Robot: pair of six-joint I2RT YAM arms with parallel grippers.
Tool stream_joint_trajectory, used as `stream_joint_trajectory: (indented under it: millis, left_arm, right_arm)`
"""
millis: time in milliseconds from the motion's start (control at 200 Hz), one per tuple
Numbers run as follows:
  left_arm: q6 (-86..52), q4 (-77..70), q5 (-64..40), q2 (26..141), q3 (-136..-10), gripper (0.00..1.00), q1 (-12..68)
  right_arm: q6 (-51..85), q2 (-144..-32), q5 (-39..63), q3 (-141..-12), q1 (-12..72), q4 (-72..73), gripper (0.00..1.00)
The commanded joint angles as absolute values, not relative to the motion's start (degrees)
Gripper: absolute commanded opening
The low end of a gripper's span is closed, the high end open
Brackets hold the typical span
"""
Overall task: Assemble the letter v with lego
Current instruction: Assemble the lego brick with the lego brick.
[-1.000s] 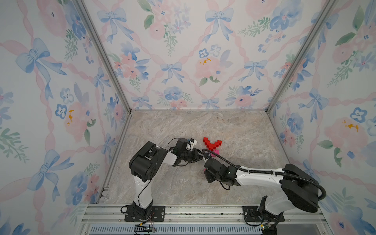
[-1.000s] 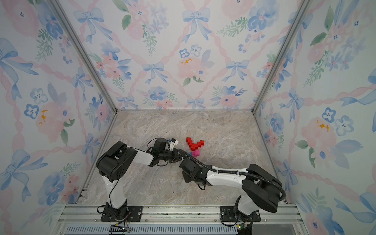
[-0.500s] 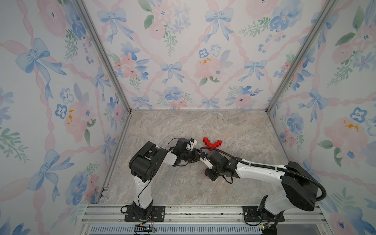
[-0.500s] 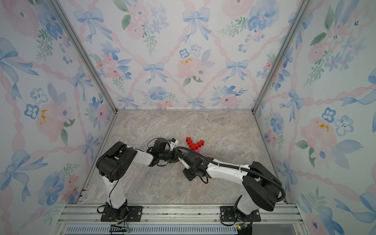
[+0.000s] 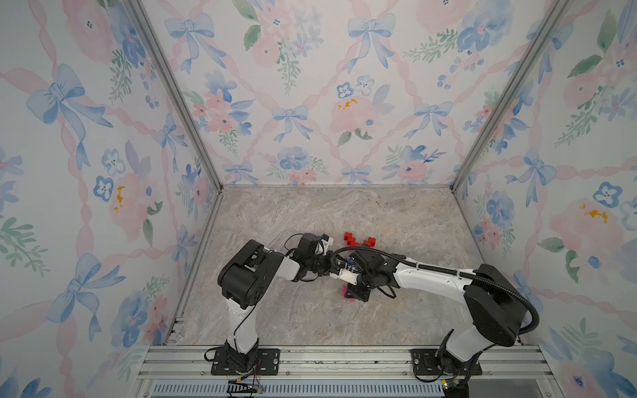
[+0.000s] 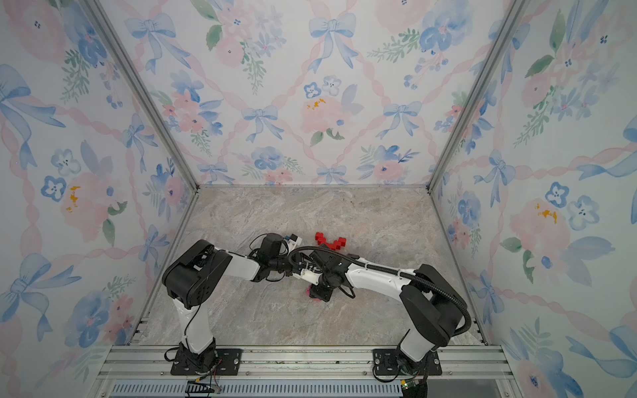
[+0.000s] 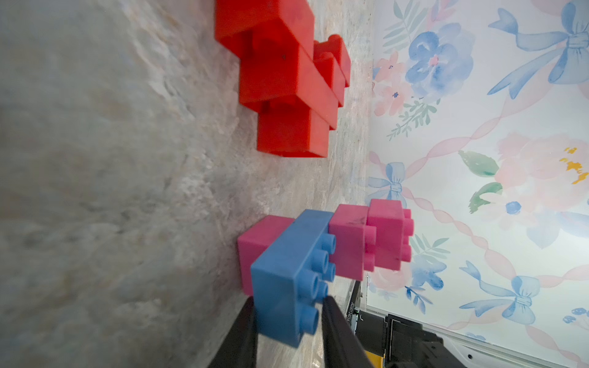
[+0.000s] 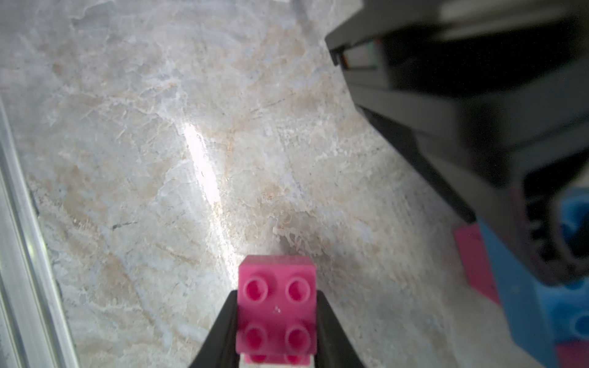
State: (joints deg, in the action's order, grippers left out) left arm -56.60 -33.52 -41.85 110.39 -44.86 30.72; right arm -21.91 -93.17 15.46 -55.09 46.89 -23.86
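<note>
Blue studded plastic lego brick (image 7: 288, 277) w/ pink bricks (image 7: 371, 237) attached, clamped in left gripper (image 7: 288, 307); right gripper (image 8: 277, 298) pinches sq. pink brick (image 8: 276, 313).

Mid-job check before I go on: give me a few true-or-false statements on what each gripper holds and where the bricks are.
1. The left gripper is shut on the blue brick. True.
2. The right gripper is open and empty. False: it is shut on a pink brick.
3. The red bricks lie on the table, held by neither gripper. True.
4. The blue brick has nothing next to it. False: other pink bricks sit against it.
</note>
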Motion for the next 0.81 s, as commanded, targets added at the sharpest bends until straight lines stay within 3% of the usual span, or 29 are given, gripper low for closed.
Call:
stream_joint_trajectory:
  millis: [0, 190, 800]
  left_arm:
    - [-55.1, -27.9, -38.3, 110.5, -44.5, 0.33, 30.9]
    - [-55.2, -27.8, -38.3, 110.4, -44.5, 0.33, 30.9]
    - [-55.3, -27.3, -38.1, 109.6, -44.6, 0.34, 30.9]
  right_arm:
    - [-32.1, -94.5, 19.9, -58.2, 44.8, -27.1, 0.26]
    - [-35.6, -96.8, 21.4, -60.5, 43.0, -28.8, 0.34]
    - [-34.0, -99.9, 17.9, -61.0, 48.8, -30.8, 0.36]
